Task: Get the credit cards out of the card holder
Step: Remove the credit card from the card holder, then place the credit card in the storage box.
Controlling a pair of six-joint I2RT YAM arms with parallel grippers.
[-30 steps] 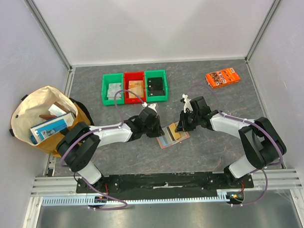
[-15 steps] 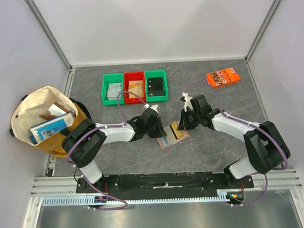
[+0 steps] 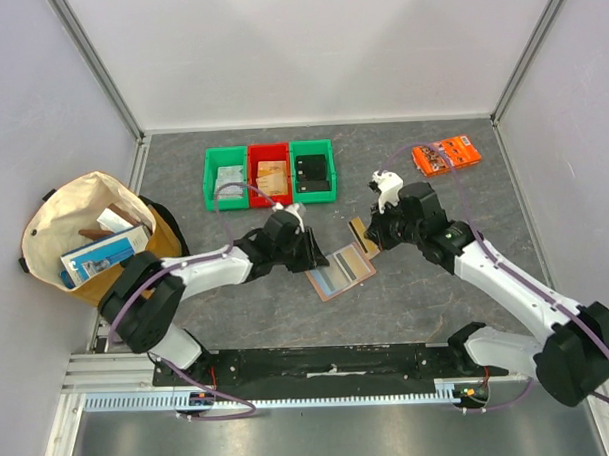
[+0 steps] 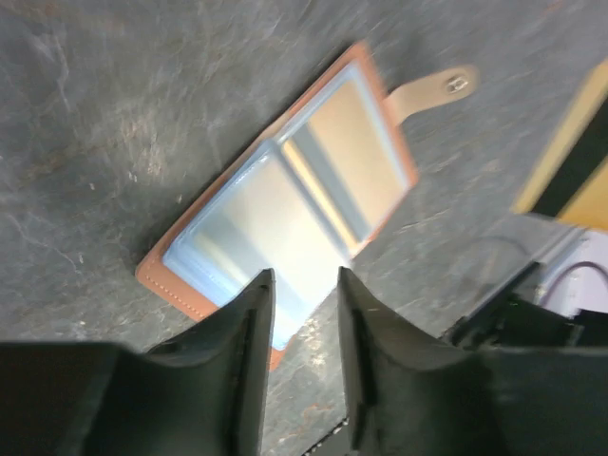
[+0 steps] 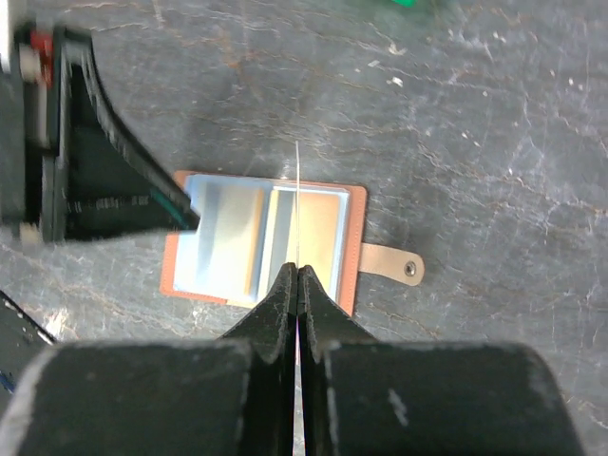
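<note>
The card holder (image 3: 342, 270) lies open and flat on the grey table, its light blue and tan panels (image 5: 261, 237) facing up and its tab (image 5: 391, 264) to one side. My right gripper (image 5: 298, 269) hangs above it, shut on a thin credit card (image 5: 297, 190) that this view shows edge-on. From above, that credit card (image 3: 359, 233) looks tan and sits off the holder's far right corner. My left gripper (image 4: 304, 285) is open a little over the card holder's (image 4: 285, 190) far left edge, with nothing between its fingers (image 4: 252, 318).
Three small bins stand in a row at the back: green (image 3: 227, 177), red (image 3: 271, 173) and green (image 3: 312, 170), each with cards inside. An orange printed packet (image 3: 446, 154) lies at the back right. A cloth bag (image 3: 90, 240) of items sits at the left edge.
My right gripper has risen, carrying the card clear of the holder. My left gripper has opened, and the holder now lies flat.
</note>
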